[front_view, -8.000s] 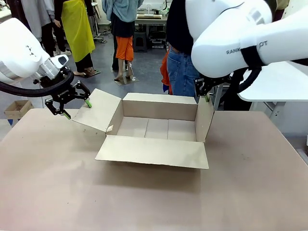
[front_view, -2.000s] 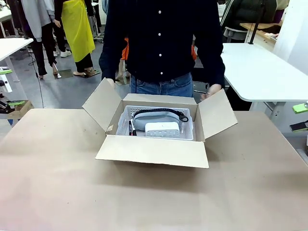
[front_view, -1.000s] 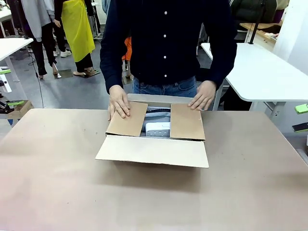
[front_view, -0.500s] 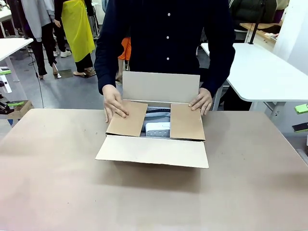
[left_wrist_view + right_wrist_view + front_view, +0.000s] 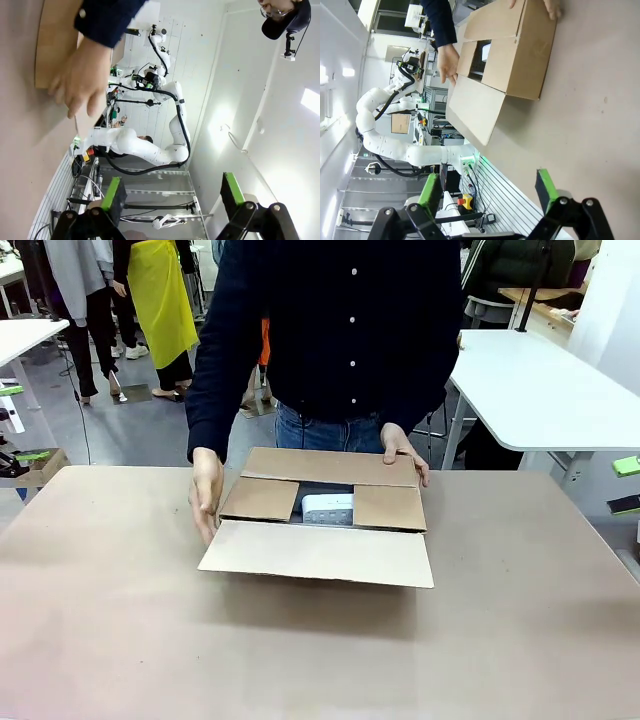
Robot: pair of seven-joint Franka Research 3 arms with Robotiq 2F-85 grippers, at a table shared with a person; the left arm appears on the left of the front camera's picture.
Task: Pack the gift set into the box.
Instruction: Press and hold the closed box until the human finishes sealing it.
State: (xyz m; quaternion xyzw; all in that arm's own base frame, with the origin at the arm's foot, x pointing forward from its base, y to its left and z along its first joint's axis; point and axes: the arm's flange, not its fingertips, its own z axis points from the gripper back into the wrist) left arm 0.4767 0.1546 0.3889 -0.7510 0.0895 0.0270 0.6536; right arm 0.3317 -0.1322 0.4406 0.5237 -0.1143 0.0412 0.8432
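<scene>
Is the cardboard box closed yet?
Partly. The box has three flaps folded in; the near flap lies open, white block showing.

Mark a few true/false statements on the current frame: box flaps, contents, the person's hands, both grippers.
1. The near flap of the box lies folded outward, not yet closed. True.
2. The far flap stands upright. False: it is folded down over the two side flaps.
3. The white block shows through the gap between the flaps. True.
4. Both grippers are shut on box flaps. False: the left gripper and the right gripper are open, hold nothing and are away from the box.
5. The person's hands are off the box. False: one hand is at the box's side, the other hand rests on the far flap.
</scene>
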